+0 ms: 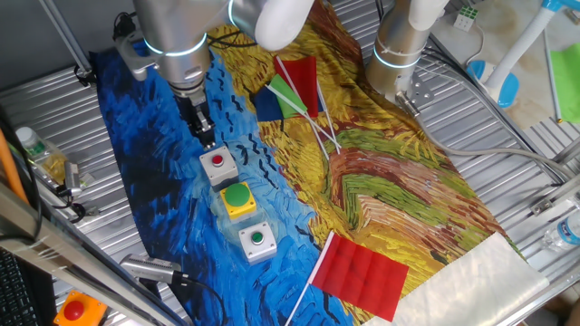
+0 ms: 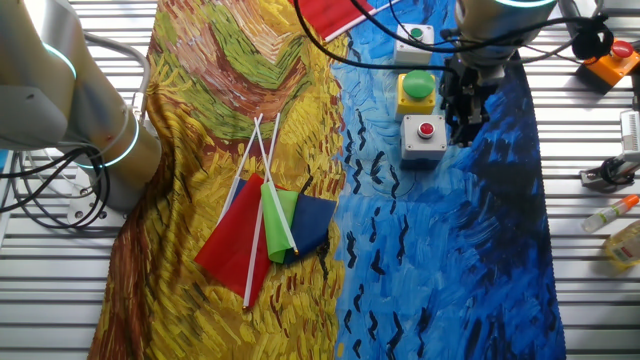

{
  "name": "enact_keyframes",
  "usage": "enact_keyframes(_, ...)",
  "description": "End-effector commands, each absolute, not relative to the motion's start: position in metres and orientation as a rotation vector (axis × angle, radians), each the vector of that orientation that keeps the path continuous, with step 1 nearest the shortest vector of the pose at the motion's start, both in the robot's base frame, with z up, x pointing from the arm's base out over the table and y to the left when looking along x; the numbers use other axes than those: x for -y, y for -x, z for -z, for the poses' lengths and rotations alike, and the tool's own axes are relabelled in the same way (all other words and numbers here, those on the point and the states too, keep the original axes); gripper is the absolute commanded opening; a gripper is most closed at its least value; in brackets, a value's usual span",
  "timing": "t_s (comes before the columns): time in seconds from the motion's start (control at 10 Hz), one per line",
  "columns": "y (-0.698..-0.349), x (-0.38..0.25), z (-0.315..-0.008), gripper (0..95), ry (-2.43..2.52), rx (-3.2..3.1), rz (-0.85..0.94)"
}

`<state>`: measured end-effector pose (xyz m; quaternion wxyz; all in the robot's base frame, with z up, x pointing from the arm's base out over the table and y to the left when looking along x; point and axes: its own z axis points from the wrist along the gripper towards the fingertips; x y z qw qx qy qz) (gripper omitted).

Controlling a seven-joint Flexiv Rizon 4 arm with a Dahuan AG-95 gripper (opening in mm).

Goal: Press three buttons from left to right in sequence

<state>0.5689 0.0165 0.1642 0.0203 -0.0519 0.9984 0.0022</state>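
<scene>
Three button boxes stand in a row on the blue part of the painted cloth. The grey box with a small red button [image 1: 217, 164] [image 2: 425, 137] is nearest the arm. The yellow box with a large green button [image 1: 237, 198] [image 2: 417, 90] follows, then the grey box with a small green button [image 1: 257, 241] [image 2: 415, 36]. My gripper [image 1: 206, 136] [image 2: 466, 122] points down just beside the red-button box, on its side away from the other two. Its tip is off the button, and its dark fingers blend together in both views.
An orange box with a red button [image 1: 74, 311] [image 2: 612, 57] sits off the cloth. A bundle of red, green and blue flags [image 1: 292, 91] [image 2: 265, 225] and a single red flag [image 1: 361, 274] lie on the cloth. A second arm's base [image 1: 399, 56] [image 2: 85, 120] stands at the cloth's edge.
</scene>
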Motion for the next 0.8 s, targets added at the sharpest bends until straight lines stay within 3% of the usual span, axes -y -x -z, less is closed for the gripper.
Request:
enact_keyframes(0.1,-0.569,-0.015,-0.161,57.0,0.162,-3.101,-0.006)
enact_keyframes(0.8,-0.568,-0.013,-0.136,57.0,0.159,-3.110,-0.014)
